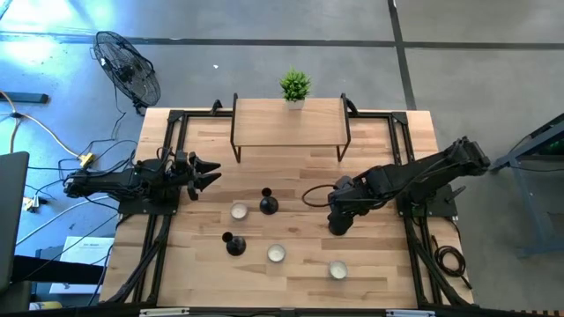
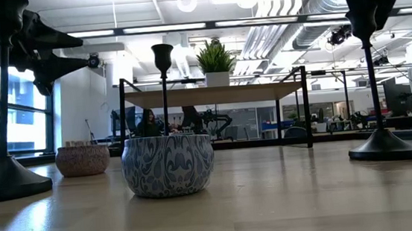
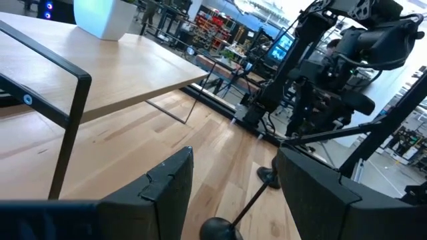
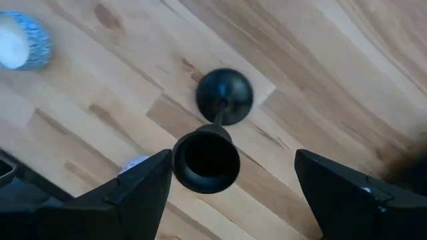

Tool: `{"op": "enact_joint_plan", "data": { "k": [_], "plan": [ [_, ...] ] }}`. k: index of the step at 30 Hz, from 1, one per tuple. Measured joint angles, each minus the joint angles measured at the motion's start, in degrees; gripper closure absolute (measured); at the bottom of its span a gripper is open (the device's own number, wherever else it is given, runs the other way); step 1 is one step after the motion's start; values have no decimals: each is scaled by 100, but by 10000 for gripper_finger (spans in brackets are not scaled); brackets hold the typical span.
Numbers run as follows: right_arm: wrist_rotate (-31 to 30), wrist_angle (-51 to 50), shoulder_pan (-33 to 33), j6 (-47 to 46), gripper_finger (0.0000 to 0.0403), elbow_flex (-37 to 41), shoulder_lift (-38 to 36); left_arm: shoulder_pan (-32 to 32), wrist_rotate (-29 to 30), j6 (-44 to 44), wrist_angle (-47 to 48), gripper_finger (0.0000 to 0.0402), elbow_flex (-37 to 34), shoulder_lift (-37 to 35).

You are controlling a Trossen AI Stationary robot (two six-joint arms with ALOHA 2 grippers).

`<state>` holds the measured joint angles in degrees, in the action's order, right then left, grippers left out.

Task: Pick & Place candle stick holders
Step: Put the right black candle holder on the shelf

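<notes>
The right gripper (image 4: pixel 230 183) hangs spread above a candlestick (image 4: pixel 212 137) on the surface's (image 1: pixel 379 255) right half; the left gripper (image 1: pixel 204 173) waits spread by the left edge

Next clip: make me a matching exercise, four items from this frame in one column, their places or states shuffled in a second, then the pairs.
Column one:
1. potted plant
2. right gripper
3. left gripper
4. white tealight

Column two:
A. open above a black candle stick holder, not touching it
B. on the wooden shelf
C. open at the table's left side, holding nothing
D. on the table near its front edge

Pairs: 1-B, 2-A, 3-C, 4-D
</notes>
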<state>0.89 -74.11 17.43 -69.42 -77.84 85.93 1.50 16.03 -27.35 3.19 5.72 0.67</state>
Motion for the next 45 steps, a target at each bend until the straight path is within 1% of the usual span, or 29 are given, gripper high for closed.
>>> {"op": "enact_joint_plan", "data": {
  "k": [15, 20, 45],
  "plan": [
    [64, 271, -2, -111, 94, 0, 0, 0, 20, 0, 1, 188, 0, 0],
    [61, 283, -2, 353, 94, 0, 0, 0, 20, 0, -1, 188, 0, 0],
    [41, 410, -18, 490, 94, 0, 0, 0, 15, 0, 0, 188, 0, 0]
  ]
}}
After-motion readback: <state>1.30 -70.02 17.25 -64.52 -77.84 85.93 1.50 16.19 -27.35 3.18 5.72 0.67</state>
